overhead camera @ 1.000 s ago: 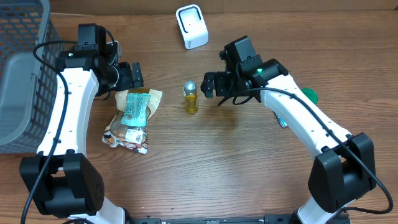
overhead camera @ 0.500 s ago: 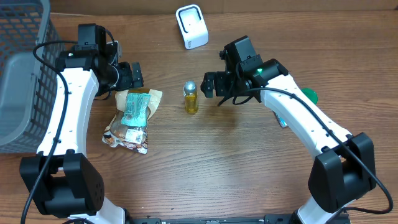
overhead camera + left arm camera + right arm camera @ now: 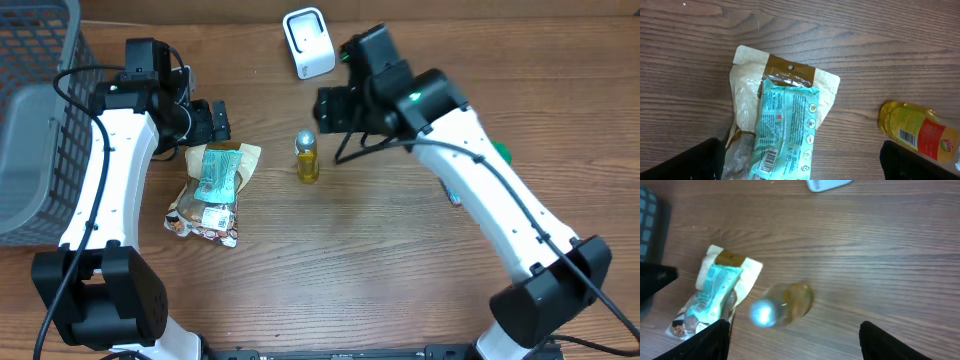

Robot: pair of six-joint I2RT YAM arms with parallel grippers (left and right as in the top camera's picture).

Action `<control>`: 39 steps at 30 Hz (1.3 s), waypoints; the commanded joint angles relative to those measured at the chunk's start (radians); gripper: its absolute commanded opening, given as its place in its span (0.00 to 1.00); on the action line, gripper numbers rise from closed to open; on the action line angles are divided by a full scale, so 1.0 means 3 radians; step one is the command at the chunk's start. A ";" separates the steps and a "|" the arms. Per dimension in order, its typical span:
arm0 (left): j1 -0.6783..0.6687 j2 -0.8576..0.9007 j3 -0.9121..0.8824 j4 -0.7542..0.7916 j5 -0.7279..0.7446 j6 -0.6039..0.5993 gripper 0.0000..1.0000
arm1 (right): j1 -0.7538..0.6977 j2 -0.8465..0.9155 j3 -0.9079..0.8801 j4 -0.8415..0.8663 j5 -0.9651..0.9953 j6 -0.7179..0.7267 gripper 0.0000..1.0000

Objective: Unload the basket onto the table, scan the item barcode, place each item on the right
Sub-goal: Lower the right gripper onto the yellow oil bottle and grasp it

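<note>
A small yellow bottle (image 3: 307, 157) with a silver cap stands upright mid-table; in the left wrist view the bottle (image 3: 917, 132) shows a barcode label. A teal packet (image 3: 215, 172) lies on a brown snack pouch (image 3: 205, 215) to its left, and the packet (image 3: 785, 125) shows a barcode near its lower end. The white scanner (image 3: 308, 42) stands at the far edge. My left gripper (image 3: 215, 122) hangs open just behind the packets, holding nothing. My right gripper (image 3: 328, 108) hovers open behind and above the bottle (image 3: 782, 305), apart from it.
A grey plastic basket (image 3: 35, 110) fills the left edge. A green round object (image 3: 498, 153) and a small blue item (image 3: 452, 192) lie under my right arm. The scanner (image 3: 827, 184) shows at the top of the right wrist view.
My right arm has swung up and to the left, toward the far edge, bringing its gripper behind the bottle. The left arm, bottle and packets have not moved.
</note>
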 commanded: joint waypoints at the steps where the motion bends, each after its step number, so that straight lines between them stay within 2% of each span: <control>1: -0.0008 -0.0056 0.0058 0.0006 0.0027 0.0037 1.00 | 0.0273 0.0089 0.0047 0.0083 0.0532 0.0150 0.79; 8: -0.0008 -0.0056 0.0058 0.0006 0.0027 0.0037 1.00 | 0.0495 0.0495 0.0041 0.0220 0.0664 0.0225 0.80; 10: -0.0008 -0.0056 0.0058 0.0006 0.0027 0.0037 1.00 | 0.0495 0.0614 0.0041 0.0258 0.0664 0.0225 0.92; 13: -0.0008 -0.0056 0.0058 0.0006 0.0027 0.0037 1.00 | 0.0495 0.0746 0.0041 0.0287 0.0650 0.0225 1.00; 20: -0.0008 -0.0056 0.0058 0.0006 0.0027 0.0037 1.00 | 0.0495 0.0849 0.0019 0.0284 0.0563 0.0226 1.00; 21: -0.0008 -0.0056 0.0058 0.0006 0.0027 0.0037 1.00 | 0.0495 0.0849 0.0015 0.0278 0.0563 0.0225 0.98; 23: -0.0008 -0.0056 0.0058 0.0006 0.0027 0.0037 1.00 | 0.0495 0.0849 0.0015 0.0257 0.0563 0.0226 0.83; 31: -0.0008 -0.0056 0.0058 0.0006 0.0027 0.0037 1.00 | 0.0495 0.0851 0.0003 0.0155 0.0563 0.0224 0.61; 39: -0.0008 -0.0056 0.0058 0.0006 0.0027 0.0037 1.00 | 0.0495 0.0852 0.0003 0.0223 0.0565 0.0224 0.60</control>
